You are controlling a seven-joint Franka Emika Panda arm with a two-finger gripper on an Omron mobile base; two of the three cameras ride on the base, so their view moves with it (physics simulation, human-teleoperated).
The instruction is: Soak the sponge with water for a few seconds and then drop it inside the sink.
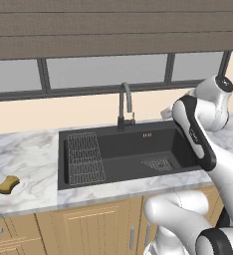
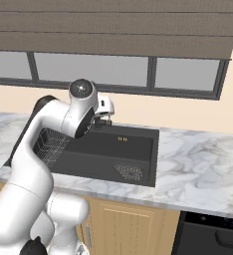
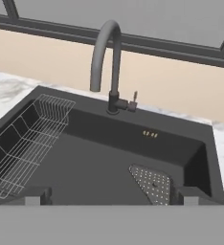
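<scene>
One sponge [image 1: 8,184] lies far left of our empty, wide-open gripper [image 3: 111,195], which faces the sink [image 3: 109,158], its long axis slanting across the counter [image 1: 29,164].

You face a cream wall [image 1: 63,112] with a wide dark-framed window [image 1: 106,72] under a brown slatted blind [image 1: 113,27] pulled partway down. Below it runs the white-and-grey marble desk [image 2: 198,164] on light wooden cabinets [image 1: 93,229] with slim metal handles. A black appliance [image 2: 210,234] sits under the desk's right end.
</scene>
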